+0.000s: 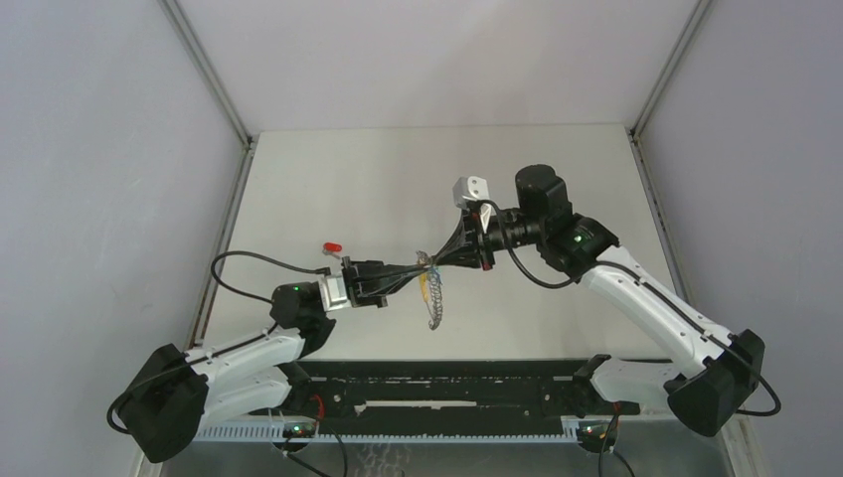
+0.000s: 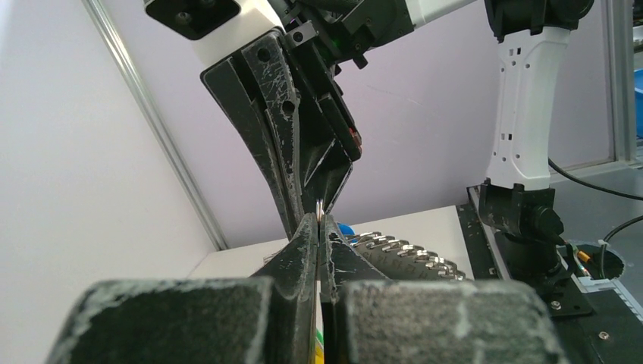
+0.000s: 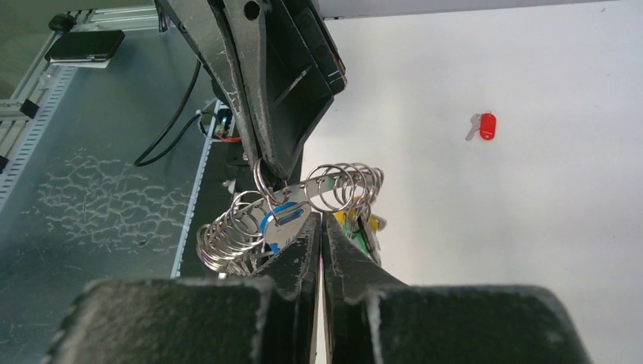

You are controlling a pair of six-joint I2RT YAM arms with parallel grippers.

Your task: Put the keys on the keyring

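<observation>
My left gripper (image 1: 422,266) is shut on the keyring's thin metal ring (image 2: 319,205), held above the table (image 1: 328,179). The ring's string of small metal rings and yellow tab (image 1: 425,288) hang below it. My right gripper (image 1: 437,260) meets it tip to tip and is shut, with the blue-headed key (image 3: 282,220) at its fingertips, right by the ring (image 3: 261,178). A bit of blue (image 2: 345,227) shows behind my left fingers (image 2: 303,250). The red-headed key (image 1: 332,245) lies alone on the table, left of the grippers, and also shows in the right wrist view (image 3: 486,126).
A black rail (image 1: 447,393) runs along the near edge between the arm bases. White walls with metal corner posts (image 1: 214,79) close in the table on three sides. A dark flat device (image 3: 83,45) lies on the grey floor beyond the table.
</observation>
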